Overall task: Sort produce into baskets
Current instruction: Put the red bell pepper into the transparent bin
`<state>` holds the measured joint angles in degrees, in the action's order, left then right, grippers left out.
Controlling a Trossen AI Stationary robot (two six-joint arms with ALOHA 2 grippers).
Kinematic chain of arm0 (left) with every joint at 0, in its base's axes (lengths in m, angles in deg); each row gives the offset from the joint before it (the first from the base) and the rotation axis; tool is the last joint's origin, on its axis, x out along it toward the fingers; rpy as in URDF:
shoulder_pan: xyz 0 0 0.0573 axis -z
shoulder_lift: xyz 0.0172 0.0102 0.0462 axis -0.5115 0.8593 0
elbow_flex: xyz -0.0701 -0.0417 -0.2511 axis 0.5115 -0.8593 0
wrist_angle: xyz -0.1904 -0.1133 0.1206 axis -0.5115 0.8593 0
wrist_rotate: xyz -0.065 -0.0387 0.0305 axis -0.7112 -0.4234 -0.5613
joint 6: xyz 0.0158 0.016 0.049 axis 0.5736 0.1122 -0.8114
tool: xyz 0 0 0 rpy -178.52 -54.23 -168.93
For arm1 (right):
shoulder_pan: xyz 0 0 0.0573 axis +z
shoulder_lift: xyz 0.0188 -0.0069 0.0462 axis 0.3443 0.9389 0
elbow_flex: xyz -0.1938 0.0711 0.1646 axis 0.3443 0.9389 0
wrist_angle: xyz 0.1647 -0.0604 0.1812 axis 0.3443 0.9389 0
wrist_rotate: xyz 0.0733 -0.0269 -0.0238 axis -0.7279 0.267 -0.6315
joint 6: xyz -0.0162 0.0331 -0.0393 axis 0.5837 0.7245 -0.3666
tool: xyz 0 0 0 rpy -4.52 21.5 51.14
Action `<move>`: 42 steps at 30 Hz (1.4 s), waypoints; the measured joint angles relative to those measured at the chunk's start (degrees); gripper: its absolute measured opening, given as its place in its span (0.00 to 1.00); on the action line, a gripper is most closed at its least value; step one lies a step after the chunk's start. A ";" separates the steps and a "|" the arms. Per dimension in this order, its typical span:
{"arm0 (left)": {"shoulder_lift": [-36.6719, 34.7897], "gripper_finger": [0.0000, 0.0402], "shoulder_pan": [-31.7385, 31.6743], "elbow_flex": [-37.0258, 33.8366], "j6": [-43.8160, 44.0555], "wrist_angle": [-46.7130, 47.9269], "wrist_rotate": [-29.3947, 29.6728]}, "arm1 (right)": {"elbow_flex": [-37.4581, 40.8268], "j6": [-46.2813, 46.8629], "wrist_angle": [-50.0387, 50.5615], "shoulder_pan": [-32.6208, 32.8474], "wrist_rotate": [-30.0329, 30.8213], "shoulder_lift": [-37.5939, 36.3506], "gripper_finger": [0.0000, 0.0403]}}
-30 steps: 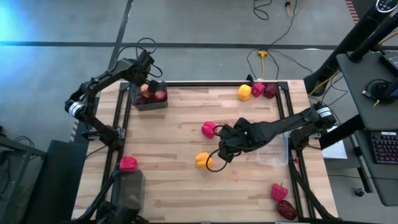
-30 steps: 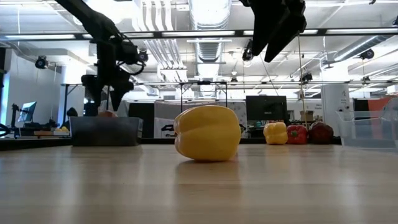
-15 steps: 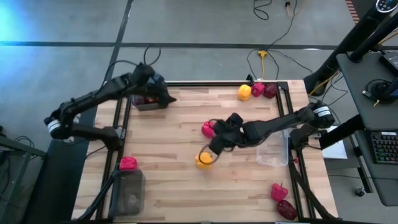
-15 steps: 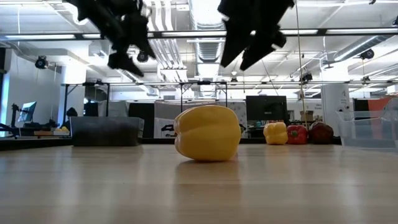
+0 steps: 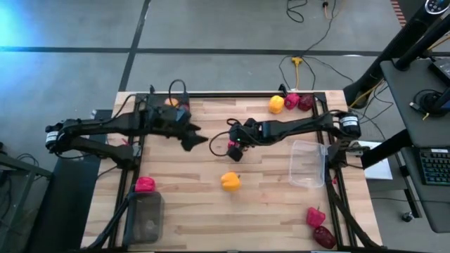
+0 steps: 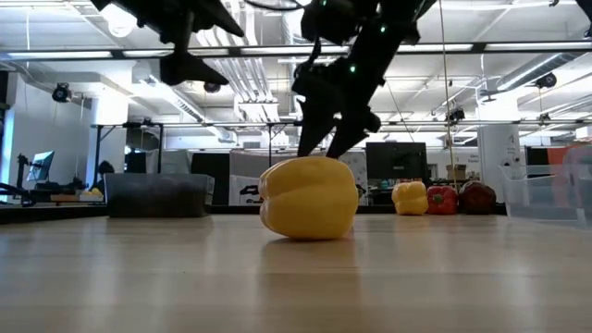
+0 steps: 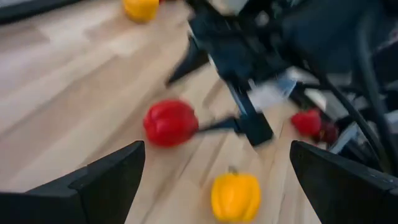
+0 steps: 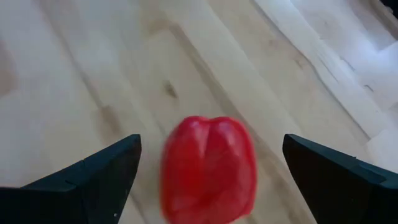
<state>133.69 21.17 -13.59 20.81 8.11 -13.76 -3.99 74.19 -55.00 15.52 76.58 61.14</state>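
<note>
A red bell pepper (image 8: 208, 169) lies on the wooden table near its middle. My right gripper (image 8: 210, 148) hovers just over it, open, one finger on either side and neither touching; in the high view this gripper (image 5: 235, 149) hides most of the pepper. My left gripper (image 5: 197, 139) is open and holds nothing, in the air left of that pepper (image 7: 170, 122). A yellow bell pepper (image 5: 230, 181) rests on the table nearer the front. The far-left dark basket (image 5: 169, 111) is partly hidden by my left arm.
A yellow pepper (image 5: 276, 104), a red pepper (image 5: 292, 102) and a dark apple (image 5: 305, 102) sit at the far right. A clear basket (image 5: 308, 163) stands at the right edge, a dark basket (image 5: 144, 218) at the near left, a red pepper (image 5: 145, 185) beside it.
My left gripper has left the far-left basket, swung toward the table's middle and tipped from pointing down to a slant. My right gripper has gone from above the yellow pepper toward the far edge and down, and now stands over the red pepper. No produce outside the baskets has moved.
</note>
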 joint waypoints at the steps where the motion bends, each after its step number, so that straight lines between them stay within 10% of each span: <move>1: -0.38 0.95 1.23 -0.02 0.36 0.72 0.79 | 0.00 -0.26 0.01 -0.23 0.00 0.55 0.95; 23: -12.89 0.95 5.47 0.02 -4.37 6.47 10.16 | -0.14 8.82 1.42 -0.28 -0.29 6.50 0.78; 42: -14.83 0.95 5.50 1.73 -22.67 5.55 9.39 | 0.99 44.42 52.20 14.76 5.83 -16.57 0.79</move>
<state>118.86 26.67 -11.87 -1.85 13.66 -4.38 -3.00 118.61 -2.79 30.27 82.40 44.56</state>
